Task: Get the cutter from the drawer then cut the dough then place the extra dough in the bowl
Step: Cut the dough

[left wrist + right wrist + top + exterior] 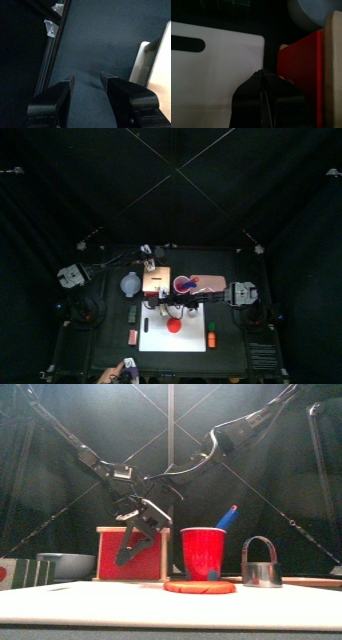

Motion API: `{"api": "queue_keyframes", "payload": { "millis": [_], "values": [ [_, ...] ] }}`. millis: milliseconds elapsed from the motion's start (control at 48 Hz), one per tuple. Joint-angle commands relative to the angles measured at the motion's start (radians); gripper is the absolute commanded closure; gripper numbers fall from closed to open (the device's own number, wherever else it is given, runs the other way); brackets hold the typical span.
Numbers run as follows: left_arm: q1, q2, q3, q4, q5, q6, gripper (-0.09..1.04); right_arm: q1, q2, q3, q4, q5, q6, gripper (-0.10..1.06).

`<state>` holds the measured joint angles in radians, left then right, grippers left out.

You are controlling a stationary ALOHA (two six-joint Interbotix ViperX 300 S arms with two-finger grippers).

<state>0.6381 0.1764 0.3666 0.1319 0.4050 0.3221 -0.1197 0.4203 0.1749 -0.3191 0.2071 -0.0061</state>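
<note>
The red dough [201, 586] is lying on the cutting board [80, 599], likely soft. Beside it the metal cutter [261, 566] is standing, probably stiff, best taken by its wire handle [258, 540]. Behind, the right gripper [261, 75] is resting with jaws together at the drawer front [301, 65]; the left gripper [87, 82] is hanging with jaws apart.

A flat red disc of dough [201, 586] lies on the white board [80, 599], the round metal cutter [261, 566] (wire handle arched upward) stands behind it to the right, and the wooden box's red drawer [154, 564] faces forward behind-left, with the blue-grey bowl [67, 565] just beside it.
</note>
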Motion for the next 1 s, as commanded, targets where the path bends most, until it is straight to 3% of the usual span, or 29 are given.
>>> {"api": "queue_keyframes", "payload": {
  "millis": [21, 354, 479, 562, 729, 1000],
  "values": [
    [-0.008, 0.000, 0.003, -0.002, 0.003, 0.000, 0.11, -0.017, -0.051, -0.025, -0.003, -0.008, 0.003, 0.59],
    [-0.008, 0.000, 0.005, -0.002, 0.003, 0.000, 0.11, -0.020, -0.058, -0.025, -0.023, -0.008, 0.009, 0.59],
    [-0.008, -0.002, 0.006, -0.002, -0.009, -0.003, 0.11, -0.011, -0.066, -0.026, -0.012, -0.008, 0.012, 0.59],
    [-0.008, -0.006, 0.003, -0.011, -0.029, -0.005, 0.11, 0.023, -0.081, -0.021, -0.002, -0.005, 0.015, 0.59],
    [0.003, -0.038, -0.002, -0.043, -0.077, -0.005, 0.11, 0.097, -0.156, 0.026, 0.077, -0.003, 0.017, 0.59],
    [0.029, -0.106, -0.005, -0.052, -0.135, -0.003, 0.11, 0.138, -0.400, 0.235, 0.209, 0.006, 0.018, 0.59]
  ]
}}
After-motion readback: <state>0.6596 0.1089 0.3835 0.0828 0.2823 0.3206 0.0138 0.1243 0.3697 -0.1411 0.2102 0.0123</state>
